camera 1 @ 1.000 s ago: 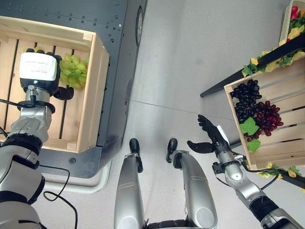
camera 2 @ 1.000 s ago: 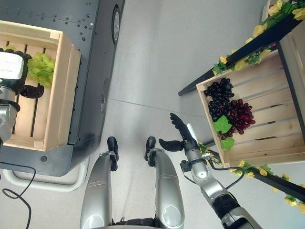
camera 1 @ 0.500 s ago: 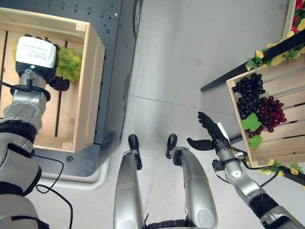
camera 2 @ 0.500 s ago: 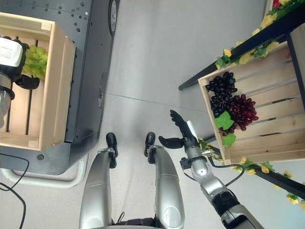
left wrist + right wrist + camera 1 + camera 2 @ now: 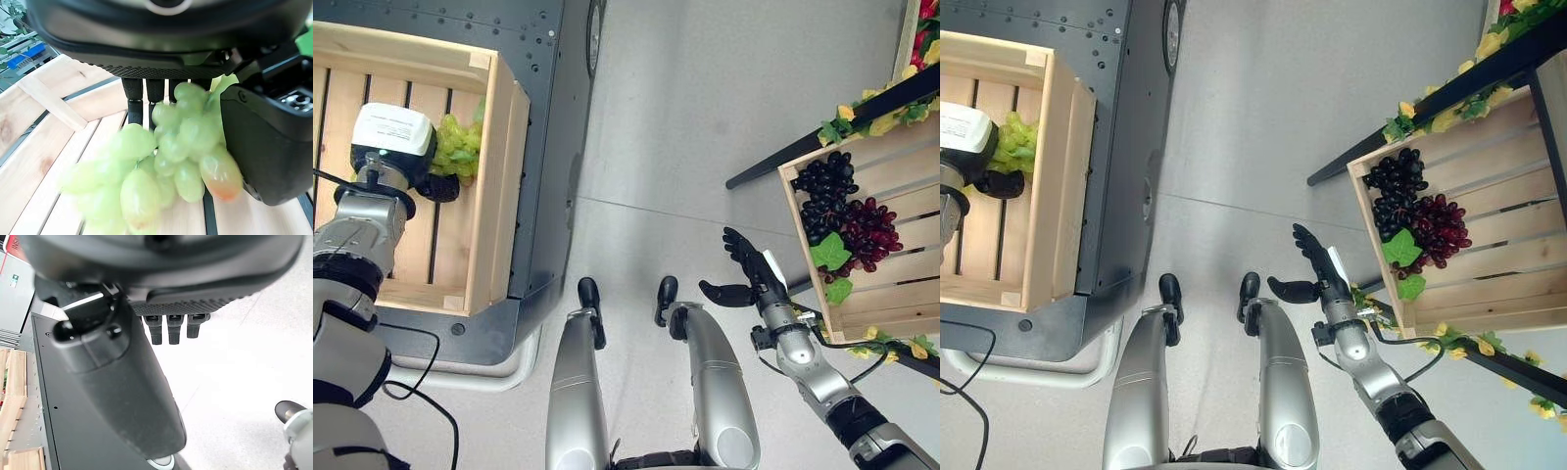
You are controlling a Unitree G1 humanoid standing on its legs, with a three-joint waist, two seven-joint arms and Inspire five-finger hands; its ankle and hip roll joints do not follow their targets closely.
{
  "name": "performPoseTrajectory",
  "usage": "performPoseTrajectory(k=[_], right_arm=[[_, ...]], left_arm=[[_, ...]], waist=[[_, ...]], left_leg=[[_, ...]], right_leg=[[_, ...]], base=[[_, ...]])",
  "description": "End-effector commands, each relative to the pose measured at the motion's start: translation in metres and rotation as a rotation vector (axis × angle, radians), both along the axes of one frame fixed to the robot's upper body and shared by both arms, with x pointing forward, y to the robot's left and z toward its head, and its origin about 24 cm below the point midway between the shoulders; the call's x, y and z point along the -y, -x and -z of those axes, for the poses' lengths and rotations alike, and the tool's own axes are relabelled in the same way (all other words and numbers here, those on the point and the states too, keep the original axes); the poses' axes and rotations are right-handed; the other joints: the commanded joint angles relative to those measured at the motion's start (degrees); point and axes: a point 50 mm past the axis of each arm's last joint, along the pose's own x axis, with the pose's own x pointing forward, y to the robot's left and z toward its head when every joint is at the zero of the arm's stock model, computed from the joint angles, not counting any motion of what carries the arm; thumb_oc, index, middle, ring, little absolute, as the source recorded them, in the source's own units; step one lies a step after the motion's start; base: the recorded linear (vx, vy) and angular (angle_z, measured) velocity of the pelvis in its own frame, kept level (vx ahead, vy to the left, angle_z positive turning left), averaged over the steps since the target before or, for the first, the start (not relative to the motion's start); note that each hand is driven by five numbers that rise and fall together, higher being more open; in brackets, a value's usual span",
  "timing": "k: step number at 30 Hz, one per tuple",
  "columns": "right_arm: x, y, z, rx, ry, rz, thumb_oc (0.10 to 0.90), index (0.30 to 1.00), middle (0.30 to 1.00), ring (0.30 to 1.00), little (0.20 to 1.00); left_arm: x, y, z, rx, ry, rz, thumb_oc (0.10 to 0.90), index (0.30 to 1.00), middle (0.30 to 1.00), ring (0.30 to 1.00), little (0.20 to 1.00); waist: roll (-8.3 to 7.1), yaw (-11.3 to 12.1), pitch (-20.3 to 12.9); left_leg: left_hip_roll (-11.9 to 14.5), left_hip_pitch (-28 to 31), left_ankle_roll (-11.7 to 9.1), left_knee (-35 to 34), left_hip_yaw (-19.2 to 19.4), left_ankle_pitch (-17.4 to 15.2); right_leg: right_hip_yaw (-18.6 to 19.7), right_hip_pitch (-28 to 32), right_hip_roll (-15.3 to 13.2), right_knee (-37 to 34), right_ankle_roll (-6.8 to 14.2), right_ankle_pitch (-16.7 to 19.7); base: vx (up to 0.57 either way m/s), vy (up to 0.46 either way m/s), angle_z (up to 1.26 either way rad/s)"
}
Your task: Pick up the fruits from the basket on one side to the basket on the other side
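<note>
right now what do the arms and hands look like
Both arms are silver-grey with dark joints. The left hand is dark under a white boxy cover. The right hand is dark with a white strip along its side.

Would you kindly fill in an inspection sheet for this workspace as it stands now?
Surface: grey floor between the two crates.
Job's things: green grapes in the left hand's closing grasp over the slats of the left wooden crate; dark grapes and red grapes lie in the right wooden crate.
Clutter: nothing seen.
Hands: left hand closing round the green grapes; right hand open, above the floor beside the right crate.
Cables: a loose black cable loops beside the left arm.
Surroundings: dark metal platform under the left crate; leaf garland on the dark rail.
</note>
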Motion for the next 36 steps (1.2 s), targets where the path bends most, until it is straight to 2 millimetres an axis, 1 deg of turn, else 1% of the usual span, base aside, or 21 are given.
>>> performPoseTrajectory(k=[1,3,4,5,8,11,12,13,14,17,18,21,22,24,25,26,28,30,33,35,36], right_arm=[[0.015,0.002,-0.032,0.186,-0.077,0.053,0.800,0.900,0.900,0.900,0.900],[0.017,0.003,-0.031,0.182,-0.072,0.059,0.800,0.900,0.900,0.900,0.900],[0.018,0.006,-0.027,0.167,-0.068,0.062,0.800,0.900,0.900,0.900,0.900],[0.019,0.005,-0.031,0.180,-0.063,0.063,0.800,0.900,0.900,0.900,0.900],[0.021,0.006,-0.030,0.175,-0.059,0.072,0.800,0.900,0.900,0.900,0.900],[0.022,0.007,-0.028,0.164,-0.064,0.079,0.800,0.900,0.900,0.900,0.900],[0.022,0.008,-0.027,0.161,-0.067,0.080,0.800,0.900,0.900,0.900,0.900],[0.021,0.010,-0.025,0.157,-0.074,0.078,0.800,0.900,0.900,0.900,0.900],[0.020,0.010,-0.025,0.154,-0.076,0.077,0.800,0.900,0.900,0.900,0.900],[0.017,0.013,-0.021,0.141,-0.094,0.074,0.800,0.900,0.900,0.900,0.900],[0.016,0.014,-0.020,0.140,-0.097,0.076,0.800,0.900,0.900,0.900,0.900],[0.012,0.017,-0.015,0.126,-0.115,0.087,0.800,0.900,0.900,0.900,0.900],[0.012,0.018,-0.014,0.122,-0.120,0.092,0.800,0.900,0.900,0.900,0.900],[0.010,0.020,-0.011,0.115,-0.128,0.099,0.800,0.900,0.900,0.900,0.900],[0.010,0.023,-0.008,0.104,-0.133,0.105,0.800,0.900,0.900,0.900,0.900],[0.010,0.023,-0.008,0.103,-0.133,0.105,0.800,0.900,0.900,0.900,0.900],[0.010,0.026,-0.003,0.089,-0.132,0.114,0.800,0.900,0.900,0.900,0.900],[0.010,0.028,0.000,0.081,-0.133,0.121,0.800,0.900,0.900,0.900,0.900],[0.010,0.032,0.004,0.071,-0.130,0.129,0.800,0.900,0.900,0.900,0.900],[0.011,0.034,0.005,0.065,-0.135,0.126,0.800,0.900,0.900,0.900,0.900],[0.010,0.035,0.005,0.070,-0.129,0.124,0.800,0.900,0.900,0.900,0.900]], left_arm=[[-0.011,0.011,-0.024,0.157,-0.007,0.025,0.400,0.300,0.300,0.300,0.300],[-0.011,0.014,-0.019,0.165,0.006,0.049,0.400,0.300,0.300,0.300,0.300],[-0.011,0.016,-0.009,0.159,0.018,0.060,0.400,0.300,0.300,0.300,0.300],[-0.012,0.018,-0.009,0.179,0.037,0.062,0.400,0.300,0.300,0.300,0.300],[-0.018,0.024,0.001,0.229,0.128,0.051,0.400,0.300,0.300,0.300,0.300],[-0.023,0.030,0.005,0.326,0.255,0.030,0.400,0.300,0.300,0.300,0.300],[-0.024,0.031,0.007,0.337,0.271,0.025,0.400,0.300,0.300,0.300,0.300],[-0.027,0.034,0.010,0.385,0.332,0.014,0.400,0.300,0.300,0.300,0.300],[-0.028,0.035,0.011,0.402,0.358,0.010,0.400,0.300,0.300,0.300,0.300],[-0.035,0.043,0.014,0.555,0.577,-0.005,0.400,0.300,0.300,0.300,0.300],[-0.035,0.043,0.014,0.572,0.605,-0.005,0.400,0.300,0.300,0.300,0.300],[-0.039,0.049,0.017,0.702,0.813,-0.004,0.400,0.300,0.300,0.300,0.300],[-0.040,0.051,0.017,0.727,0.857,0.004,0.400,0.300,0.300,0.300,0.300],[-0.037,0.051,0.020,0.760,0.950,0.025,0.400,0.300,0.300,0.300,0.300],[-0.035,0.052,0.022,0.781,1.023,0.050,0.400,0.300,0.300,0.300,0.300],[-0.035,0.052,0.022,0.786,1.027,0.055,0.400,0.300,0.300,0.300,0.300],[-0.032,0.054,0.023,0.807,1.117,0.095,0.400,0.300,0.300,0.300,0.300],[-0.030,0.054,0.023,0.836,1.175,0.133,0.400,0.300,0.300,0.300,0.300],[-0.020,0.053,0.021,0.855,1.270,0.229,0.400,0.300,0.300,0.300,0.300],[-0.009,0.051,0.020,0.832,1.390,0.329,0.400,0.300,0.300,0.300,0.300],[-0.005,0.050,0.019,0.819,1.418,0.355,0.400,0.300,0.300,0.300,0.300]], waist=[[2.24,0.5,-0.6],[2.69,0.6,-0.6],[2.97,0.8,-0.6],[3.29,0.8,-0.6],[3.81,0.9,-0.6],[4.02,1.0,-0.6],[4.01,1.0,-0.6],[4.01,1.1,-0.6],[4.01,1.2,-0.6],[4.05,1.3,-0.6],[4.08,1.4,-0.6],[4.32,1.5,-0.6],[4.43,1.5,-0.6],[4.66,1.4,-0.6],[4.91,1.4,-1.5],[4.93,1.4,-1.6],[5.47,1.4,-3.2],[5.87,1.4,-4.4],[6.51,1.4,-5.8],[7.21,1.4,-7.0],[7.38,1.5,-7.4]], left_leg=[[-1.9,4.0,2.9,-1.0,3.9,-3.1],[-1.9,5.0,3.0,-1.1,3.9,-3.2],[-2.0,6.6,2.6,-0.9,3.7,-4.4],[-2.0,5.7,2.9,-1.2,4.0,-3.2],[-2.1,7.0,2.7,-1.4,3.9,-3.2],[-2.3,8.9,2.8,-2.0,3.7,-3.1],[-2.4,9.5,2.8,-2.1,3.7,-3.2],[-2.6,10.7,2.8,-2.6,3.5,-3.0],[-2.6,11.3,2.8,-2.8,3.4,-3.0],[-2.9,15.2,2.8,-4.4,3.2,-2.8],[-3.0,15.8,2.8,-4.6,3.1,-2.8],[-3.4,20.1,2.8,-6.3,3.0,-2.7],[-3.6,21.5,2.8,-6.8,2.9,-2.8],[-3.8,24.3,2.7,-8.1,2.9,-2.6],[-4.1,26.1,2.6,-9.4,2.7,-2.4],[-4.1,26.2,2.6,-9.5,2.7,-2.4],[-4.4,28.6,2.4,-11.6,2.5,-2.1],[-4.5,29.7,2.3,-12.6,2.5,-1.8],[-4.5,32.1,2.1,-14.5,2.5,-1.5],[-4.7,34.2,1.8,-16.5,2.2,-0.9],[-4.8,34.9,1.7,-17.2,2.0,-0.7]], right_leg=[[0.7,4.4,0.7,-2.9,0.4,0.8],[0.7,5.3,0.7,-3.1,0.4,0.6],[1.0,6.9,0.7,-2.8,0.9,-0.5],[0.8,6.0,0.6,-3.1,0.3,0.4],[1.0,7.2,0.6,-2.9,0.2,0.0],[1.0,8.9,0.6,-2.8,0.0,-0.5],[1.0,9.4,0.6,-2.9,0.0,-0.6],[1.0,10.6,0.6,-3.1,0.0,-0.8],[1.0,11.1,0.6,-3.2,0.0,-0.8],[1.2,14.8,0.7,-4.3,0.2,-1.0],[1.2,15.3,0.7,-4.5,0.2,-1.0],[1.5,19.4,0.9,-6.1,0.4,-1.1],[1.6,20.6,1.0,-6.5,0.4,-1.2],[1.9,23.2,1.2,-7.7,0.5,-1.1],[2.1,24.9,1.2,-9.1,0.6,-0.9],[2.1,25.0,1.2,-9.2,0.6,-0.9],[2.3,27.3,1.2,-11.3,0.6,-0.7],[2.3,28.5,1.2,-12.7,0.6,-0.4],[2.2,31.0,1.1,-15.0,0.6,-0.1],[2.2,33.4,1.2,-17.2,0.5,0.2],[2.2,34.1,1.1,-17.9,0.5,0.4]], base=[[-0.04,-0.014,0.00],[0.03,0.002,0.00],[0.00,0.000,0.00],[0.00,0.002,-0.03],[-0.02,-0.010,-0.10],[0.00,-0.016,-0.02],[0.00,-0.053,0.00],[0.00,-0.050,-0.01],[0.00,-0.069,-0.01],[0.01,-0.069,-0.02],[0.01,-0.064,0.01],[0.01,-0.077,0.00],[0.02,-0.075,-0.01],[0.03,-0.084,0.01],[0.03,-0.079,0.01],[0.05,-0.075,0.01],[0.04,-0.057,0.04],[0.04,-0.060,0.02],[0.05,-0.063,0.00],[0.04,-0.071,-0.02],[0.05,-0.069,-0.01]])
